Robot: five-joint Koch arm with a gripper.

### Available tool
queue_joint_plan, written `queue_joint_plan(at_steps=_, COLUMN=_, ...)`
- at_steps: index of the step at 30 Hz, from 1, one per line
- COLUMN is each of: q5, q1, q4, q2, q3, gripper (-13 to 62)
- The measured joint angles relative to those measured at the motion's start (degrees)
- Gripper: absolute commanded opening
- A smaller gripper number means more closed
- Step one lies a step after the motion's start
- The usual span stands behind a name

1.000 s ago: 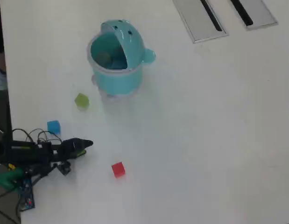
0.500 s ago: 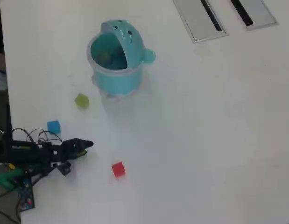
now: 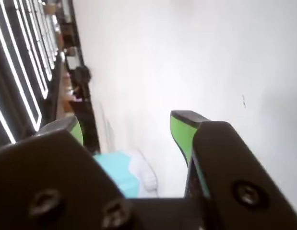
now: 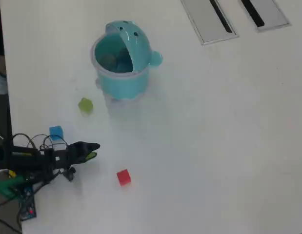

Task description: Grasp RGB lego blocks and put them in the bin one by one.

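Note:
In the overhead view the teal bin (image 4: 122,73) stands at the upper left with its dotted lid flipped back. The yellow-green block (image 4: 85,105) lies below it, the light blue block (image 4: 56,132) lies just above the arm, and the red block (image 4: 123,177) lies lower right of the gripper. My gripper (image 4: 94,150) hovers at the lower left, pointing right, between the blue and red blocks and touching none. In the wrist view the gripper (image 3: 129,124) is open and empty, its green pads (image 3: 179,132) wide apart. A blurred teal-blue shape (image 3: 117,170) shows between the jaws; I cannot tell which object it is.
The white table (image 4: 214,146) stretches to the right. Two grey slotted panels (image 4: 209,19) sit at its top edge. The table's left edge and dark floor run close to the arm's base and wires (image 4: 19,165). The wrist view shows that dark edge (image 3: 86,120) on its left.

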Motion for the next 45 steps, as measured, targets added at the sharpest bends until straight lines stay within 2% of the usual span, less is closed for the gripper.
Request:
queue_joint_plan(at_steps=6, q5=-0.44, q1=-0.26, q4=-7.47, q2=0.09, q3=0.00, gripper=32.9)
queue_joint_plan(at_steps=14, q5=-13.36, q1=2.37, q4=-14.94, q2=0.09, q3=0.00, gripper=33.0)
queue_joint_plan(at_steps=28, q5=-50.98, q1=3.43, q4=-14.94, q2=0.09, q3=0.00, gripper=33.1)
queue_joint_plan(at_steps=37, q5=-66.09, q1=4.39, q4=-13.97, q2=0.09, q3=0.00, gripper=33.0)
queue_joint_plan(at_steps=45, q5=-79.80, q1=4.83, q4=-1.93, q2=0.09, q3=-3.08, gripper=33.1)
